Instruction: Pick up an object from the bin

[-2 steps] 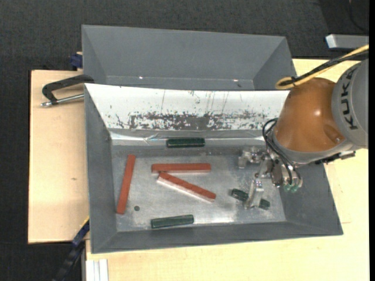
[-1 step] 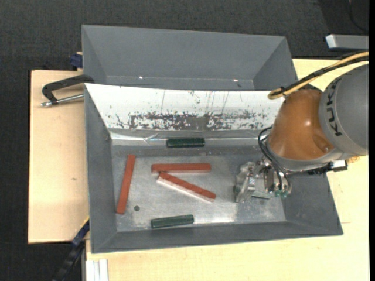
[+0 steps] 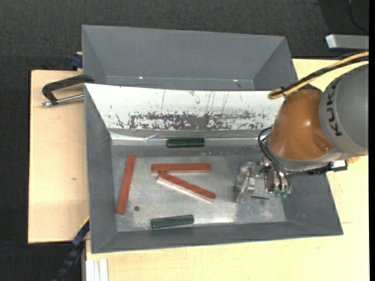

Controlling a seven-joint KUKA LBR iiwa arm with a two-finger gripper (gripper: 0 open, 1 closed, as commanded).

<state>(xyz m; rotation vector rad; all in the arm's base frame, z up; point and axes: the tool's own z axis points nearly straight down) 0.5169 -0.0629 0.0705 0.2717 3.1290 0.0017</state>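
Note:
My gripper (image 3: 245,187) hangs low over the right part of the bin floor, below the orange wrist cover. Nothing shows between its fingers. The nearest loose thing is a red bar (image 3: 186,187) lying aslant just left of the gripper, a short gap away. A second red bar (image 3: 181,168) lies level right above it, their left ends almost meeting.
A third red bar (image 3: 125,184) stands nearly upright along the left side of the floor. One dark green bar (image 3: 186,142) lies at the back wall, another (image 3: 172,221) near the front wall. A small dark dot (image 3: 136,209) marks the floor at the front left.

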